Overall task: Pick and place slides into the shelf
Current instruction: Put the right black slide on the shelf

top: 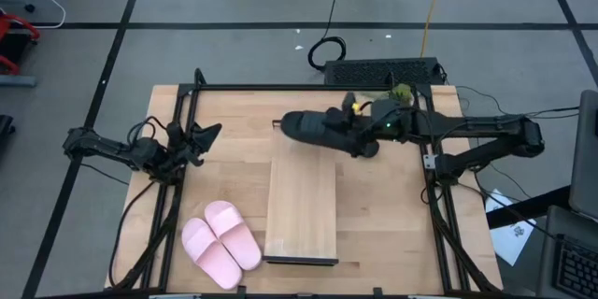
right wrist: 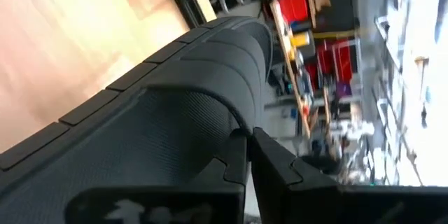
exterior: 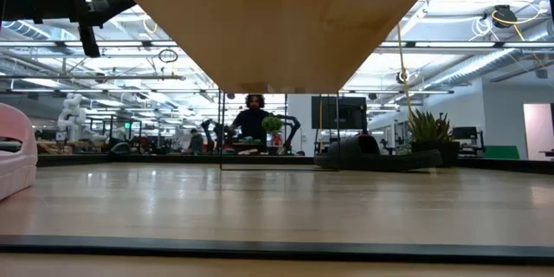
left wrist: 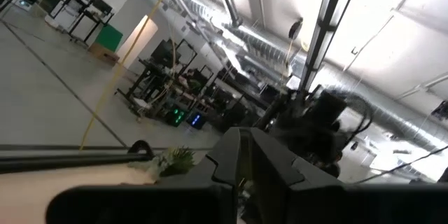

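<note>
floor: grey, black tape lines (top: 234,25) | ceiling: strip lights (exterior: 485,48) | back: potted plant (exterior: 426,130), seated person (exterior: 253,119)

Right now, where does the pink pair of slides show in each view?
High view: pink slides lower left, beside the shelf's left side.
Low view: one at the left edge; shelf overhead.
Left wrist view: not in it.
Right wrist view: not in it.
Shared landmark: the shelf.

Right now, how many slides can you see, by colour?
Pink slides: 2, on the table left of the shelf.
Black slides: at least 1, at the right gripper; a second cannot be told apart.
Total: at least 3.
</note>
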`<act>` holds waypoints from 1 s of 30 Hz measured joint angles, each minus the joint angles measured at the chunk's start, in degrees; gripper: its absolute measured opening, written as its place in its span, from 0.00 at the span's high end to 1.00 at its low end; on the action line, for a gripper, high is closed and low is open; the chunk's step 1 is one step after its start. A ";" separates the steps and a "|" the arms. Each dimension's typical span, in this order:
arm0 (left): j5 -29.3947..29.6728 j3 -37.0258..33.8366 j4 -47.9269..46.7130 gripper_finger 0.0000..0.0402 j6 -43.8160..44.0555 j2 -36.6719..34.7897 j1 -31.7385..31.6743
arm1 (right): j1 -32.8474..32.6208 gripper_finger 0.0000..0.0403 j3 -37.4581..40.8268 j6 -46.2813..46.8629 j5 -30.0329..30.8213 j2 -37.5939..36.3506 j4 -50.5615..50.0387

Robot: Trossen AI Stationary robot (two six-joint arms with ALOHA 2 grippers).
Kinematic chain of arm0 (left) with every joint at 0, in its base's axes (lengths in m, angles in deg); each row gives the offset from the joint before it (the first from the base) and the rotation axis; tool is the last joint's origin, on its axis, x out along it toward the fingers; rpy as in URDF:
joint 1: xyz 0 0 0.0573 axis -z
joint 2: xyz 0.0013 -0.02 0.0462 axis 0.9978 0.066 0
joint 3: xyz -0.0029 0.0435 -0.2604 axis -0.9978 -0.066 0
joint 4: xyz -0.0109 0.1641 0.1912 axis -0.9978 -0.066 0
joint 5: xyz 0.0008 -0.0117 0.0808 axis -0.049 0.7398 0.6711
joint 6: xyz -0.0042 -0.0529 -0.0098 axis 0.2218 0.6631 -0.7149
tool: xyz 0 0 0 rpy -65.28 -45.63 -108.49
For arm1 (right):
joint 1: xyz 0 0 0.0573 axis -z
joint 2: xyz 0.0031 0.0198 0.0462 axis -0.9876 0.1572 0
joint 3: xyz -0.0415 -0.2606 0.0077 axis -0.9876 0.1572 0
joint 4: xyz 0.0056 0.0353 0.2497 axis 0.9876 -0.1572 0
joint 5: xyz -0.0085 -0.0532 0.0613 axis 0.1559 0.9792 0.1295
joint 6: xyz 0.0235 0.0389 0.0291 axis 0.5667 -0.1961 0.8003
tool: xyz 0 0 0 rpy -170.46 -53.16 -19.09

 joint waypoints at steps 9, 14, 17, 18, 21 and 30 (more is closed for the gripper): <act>-0.06 0.00 -4.60 0.92 3.09 0.00 0.01 | -4.37 1.00 -4.05 -7.68 0.49 8.06 -0.39; -0.08 0.00 -5.04 0.92 3.02 0.00 0.00 | -5.19 1.00 -6.78 -11.14 1.82 11.73 -0.39; -0.09 0.00 -5.18 0.92 2.76 0.00 -0.01 | -5.08 1.00 -8.33 -11.43 1.89 13.08 -0.33; -0.08 0.00 -5.42 0.92 2.74 0.00 -0.01 | -5.04 1.00 -8.67 -11.73 1.90 13.36 -0.22; -0.10 0.00 -5.47 0.92 2.76 0.00 0.01 | -5.03 1.00 -8.78 -12.13 1.84 14.04 -0.26; -0.12 0.00 -5.79 0.92 2.52 0.00 -0.01 | -3.82 1.00 -8.78 -12.34 1.65 15.11 -0.32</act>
